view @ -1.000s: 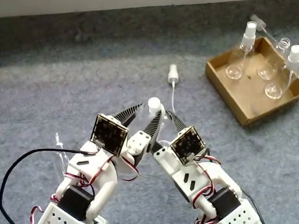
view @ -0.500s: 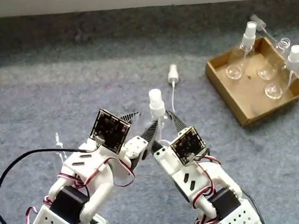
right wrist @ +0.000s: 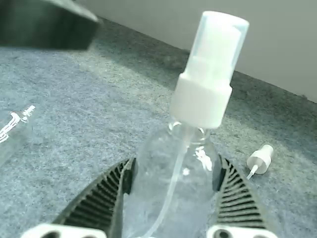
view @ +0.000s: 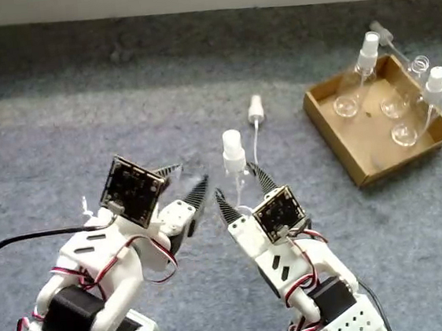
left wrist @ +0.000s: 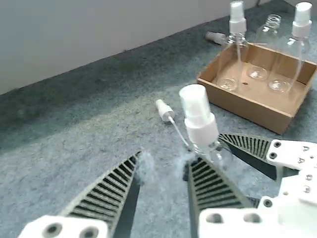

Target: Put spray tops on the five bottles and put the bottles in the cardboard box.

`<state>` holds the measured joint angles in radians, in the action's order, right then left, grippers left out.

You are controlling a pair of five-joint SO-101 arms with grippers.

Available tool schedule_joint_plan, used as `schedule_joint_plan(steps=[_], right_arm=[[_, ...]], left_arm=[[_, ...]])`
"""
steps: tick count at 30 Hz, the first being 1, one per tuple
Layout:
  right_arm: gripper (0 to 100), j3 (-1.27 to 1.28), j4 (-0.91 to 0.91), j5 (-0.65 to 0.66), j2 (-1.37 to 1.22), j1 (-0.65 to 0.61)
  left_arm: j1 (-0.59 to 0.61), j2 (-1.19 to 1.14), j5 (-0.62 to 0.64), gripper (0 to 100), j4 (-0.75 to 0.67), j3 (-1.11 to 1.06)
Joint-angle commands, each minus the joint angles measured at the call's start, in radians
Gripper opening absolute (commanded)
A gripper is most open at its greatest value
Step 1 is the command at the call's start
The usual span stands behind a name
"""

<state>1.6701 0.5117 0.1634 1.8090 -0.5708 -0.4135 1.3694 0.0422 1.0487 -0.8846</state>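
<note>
1. Right gripper (view: 243, 191) (right wrist: 168, 198): clenched on the held bottle (view: 238, 181) (right wrist: 171, 183), with one ribbed finger pressed against each side of the clear body.
2. The held bottle (left wrist: 214, 152) is kept upright over the carpet (view: 83, 132), in front of both arms and near mid-table. A white top (view: 233, 150) (left wrist: 197, 116) (right wrist: 210, 84) is seated on its neck. The dip tube is seen running down inside.
3. Left gripper (view: 183, 181) (left wrist: 163, 163): fingers are spread and nothing is gripped. It is placed just beside the held bottle, on the left arm's side. A gap between the two is seen from above.
4. A loose top (view: 255, 108) (left wrist: 163, 109) (right wrist: 260, 158) is noted lying on the carpet just beyond the held bottle. Its thin tube is pointed back toward the arms.
5. The box (view: 331, 140) (left wrist: 242, 101) is set at the far right of the table, well apart from both grippers.
6. Three bottles are stood upright in the box:
   - capped bottle A (view: 354, 80) (left wrist: 233, 44)
   - capped bottle B (view: 421, 109) (left wrist: 292, 49)
   - an open bottle (view: 406, 83) (left wrist: 265, 47), uncapped, between them
7. A far top (view: 381, 32) (left wrist: 214, 35) is seen lying on the carpet just behind the box.
8. A lying bottle (view: 91, 219) (right wrist: 15, 124), clear and on its side, is noted on the carpet near the left arm.
</note>
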Motion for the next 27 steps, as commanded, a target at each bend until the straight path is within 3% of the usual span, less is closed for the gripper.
schedule_joint_plan(steps=[1, 8, 12, 19, 27], right_arm=[[14.1, 0.074, -0.001, 0.006, 0.015, 0.015], [14.1, 0.070, -0.001, 0.006, 0.015, 0.042], [14.1, 0.068, -0.001, 0.005, 0.015, 0.102], [14.1, 0.016, 0.004, 0.005, 0.015, 0.196], [14.1, -0.225, 0.168, 0.005, 0.015, 0.364]], left_arm=[[0.166, 0.012, -0.002, 2, 0.035, 0.111], [0.326, 0.035, 0.000, 0, 0.061, 0.108], [0.332, 0.170, -0.005, 0, 0.146, 0.107], [0.338, 0.332, -0.005, 0, 0.157, -0.065], [0.338, 0.470, -0.005, 0, 0.155, -0.271]])
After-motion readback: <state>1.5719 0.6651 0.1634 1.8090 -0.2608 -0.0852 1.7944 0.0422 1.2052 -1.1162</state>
